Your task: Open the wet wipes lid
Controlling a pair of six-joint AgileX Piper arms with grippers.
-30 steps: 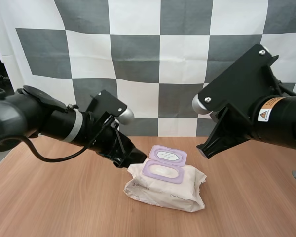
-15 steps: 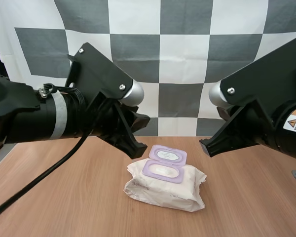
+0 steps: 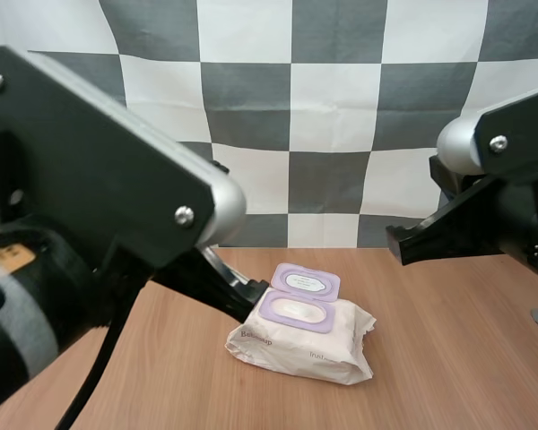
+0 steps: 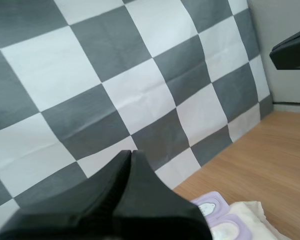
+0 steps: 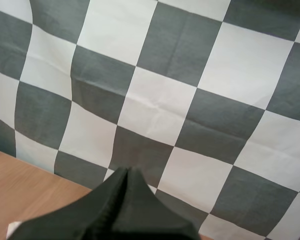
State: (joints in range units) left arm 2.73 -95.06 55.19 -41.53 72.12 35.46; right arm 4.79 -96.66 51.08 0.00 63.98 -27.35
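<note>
Wipes pack (image 3: 300, 345) lies on the worktop (image 3: 457, 340), purple lid (image 3: 306, 282) flipped up. Left tool (image 4: 130, 154), pressed together, is raised high above the worktop, clear of the pack. Right tool (image 5: 126, 171), likewise pressed together, stands apart.

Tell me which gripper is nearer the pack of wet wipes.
Left. The left gripper hangs high above the table, clear of the pack of wet wipes; the right gripper hangs about as high, off to its right, well apart.
</note>
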